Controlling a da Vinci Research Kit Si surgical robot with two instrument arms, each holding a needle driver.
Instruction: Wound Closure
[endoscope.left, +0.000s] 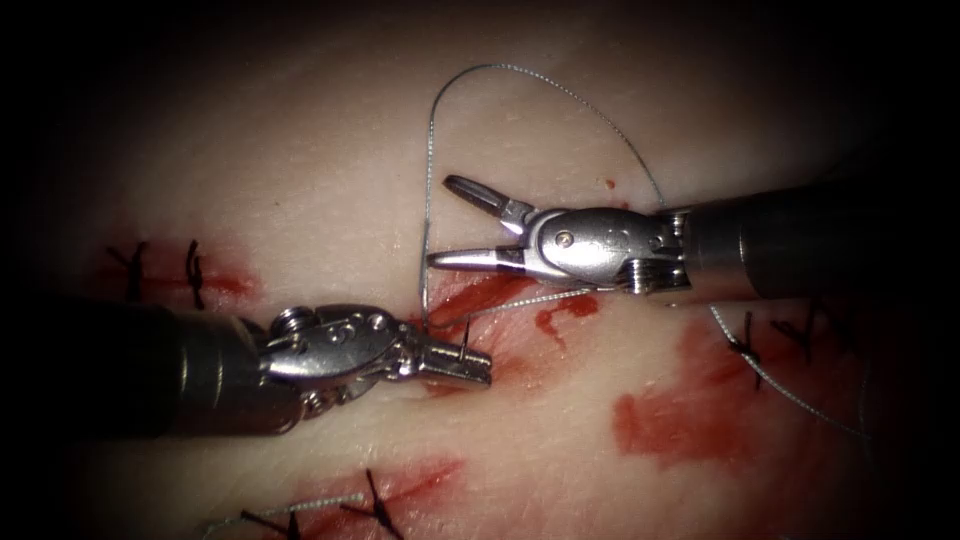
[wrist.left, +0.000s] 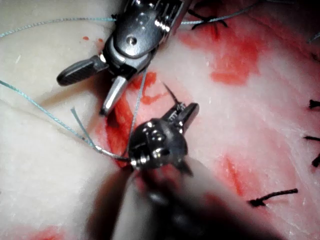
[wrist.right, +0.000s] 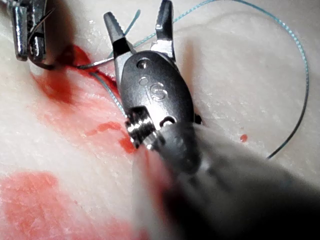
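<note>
The left tool comes in low from the left, and its jaws are clamped on the needle right at their tip. Just a short dark sliver of the needle pokes up above the jaws in the endoscope view, sitting over the red patch at the cut. Which part of the curve is gripped is hard to call. In the left wrist view the needle sticks out past the jaws as a thin dark point, clear of the tissue. In the right wrist view a curved stretch of the needle hangs below the left tool, right down at the red fluid.

Over on the right, the right tool hovers with its jaws spread wide and nothing between them, just above the cut. The right wrist view shows the same: both fingers parted, thread passing behind them.

The thread rises from the cut beside the left tool's jaws, arcs high over the right tool, and drops behind its shaft toward the lower right. Dark finished stitches sit on the left, more on the right, and more along the bottom.
</note>
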